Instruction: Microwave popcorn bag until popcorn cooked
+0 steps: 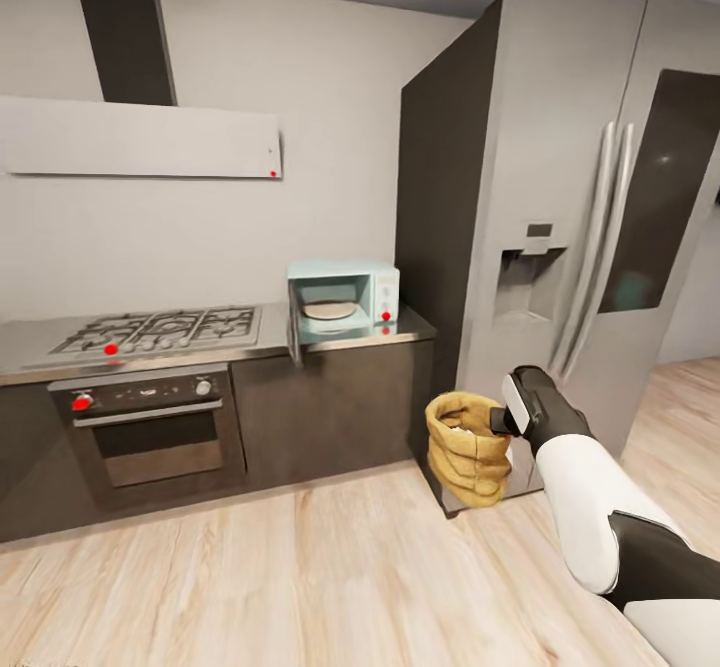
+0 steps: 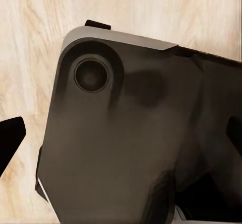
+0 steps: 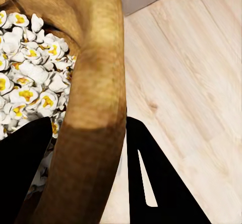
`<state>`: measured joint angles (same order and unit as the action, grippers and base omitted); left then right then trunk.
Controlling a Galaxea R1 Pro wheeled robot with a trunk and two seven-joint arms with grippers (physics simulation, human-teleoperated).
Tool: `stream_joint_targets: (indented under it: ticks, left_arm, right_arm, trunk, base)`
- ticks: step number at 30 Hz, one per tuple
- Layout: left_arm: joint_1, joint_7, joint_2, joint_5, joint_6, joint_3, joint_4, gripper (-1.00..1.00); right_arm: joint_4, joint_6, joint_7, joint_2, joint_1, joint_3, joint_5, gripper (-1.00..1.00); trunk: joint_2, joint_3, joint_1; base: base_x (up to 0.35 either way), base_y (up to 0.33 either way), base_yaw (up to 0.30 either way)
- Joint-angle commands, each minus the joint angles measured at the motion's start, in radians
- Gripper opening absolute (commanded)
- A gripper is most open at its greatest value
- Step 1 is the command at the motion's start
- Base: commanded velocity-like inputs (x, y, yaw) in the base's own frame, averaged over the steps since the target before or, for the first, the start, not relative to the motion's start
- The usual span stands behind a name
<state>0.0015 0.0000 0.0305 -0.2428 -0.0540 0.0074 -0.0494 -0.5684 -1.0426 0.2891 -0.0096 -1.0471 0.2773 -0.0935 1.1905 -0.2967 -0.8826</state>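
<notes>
Holding the bag (image 1: 467, 450) by its rolled rim, the right claw (image 1: 508, 409) has one finger (image 3: 22, 173) inside the mouth and the other finger (image 3: 159, 183) outside, so it is pinching the paper wall between them. The right wrist view looks down into the bag and shows white and yellow kernels packed under the rim. The bag hangs upright over the wooden floor (image 1: 300, 567), its long axis roughly vertical, in front of the fridge (image 1: 560, 197) and well apart from the counter (image 1: 410, 331). The microwave (image 1: 345, 297) sits on the counter's end beside the fridge, its door swung wide and its turntable bare. From the claw, the microwave lies up, farther off and toward the robot's left, so the coming move likely turns on lifting the bag to the opening's height and carrying it that way while keeping it upright; a tilt could spill kernels. The right arm is the nearer one, since it already carries the bag. The left wrist view looks at a dark part of the robot's body over the floor; whether the left claw is spread or pressed together, I cannot tell.
</notes>
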Motion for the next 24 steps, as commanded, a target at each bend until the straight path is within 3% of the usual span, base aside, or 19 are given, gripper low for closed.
stream_joint_targets:
  ticks: [1,7,9,12,24]
  left_arm:
    - [0.0,0.0,0.0,-0.006,-0.002,0.0,-0.001,1.0]
    - [0.0,0.0,0.0,-0.006,-0.005,0.0,-0.001,1.0]
    - [0.0,0.0,0.0,-0.006,-0.006,0.0,-0.001,1.0]
    - [0.0,0.0,0.0,-0.006,-0.006,0.0,-0.001,1.0]
    - [0.0,0.0,0.0,-0.007,-0.01,0.0,-0.001,1.0]
  right_arm:
    - [-0.001,-0.005,-0.005,0.0,-0.001,0.003,-0.008,-1.0]
    - [-0.001,-0.005,-0.014,0.002,-0.001,0.002,-0.007,-1.0]
    - [-0.001,-0.005,-0.073,0.001,-0.001,0.002,-0.007,-1.0]
    - [-0.001,-0.005,-0.094,0.0,-0.001,0.002,-0.008,-1.0]
    - [0.001,-0.005,-0.103,0.01,-0.001,0.001,-0.006,-1.0]
  trunk:
    - [0.0,-0.001,-0.001]
    - [0.0,-0.001,-0.001]
    - [0.0,-0.001,-0.001]
    - [0.0,-0.001,-0.001]
    - [0.0,-0.001,-0.001]
  base:
    - [0.281,-0.23,0.255]
    - [0.281,-0.23,0.242]
    - [0.281,-0.23,0.227]
    - [0.281,-0.23,0.222]
    - [0.281,-0.23,0.205]
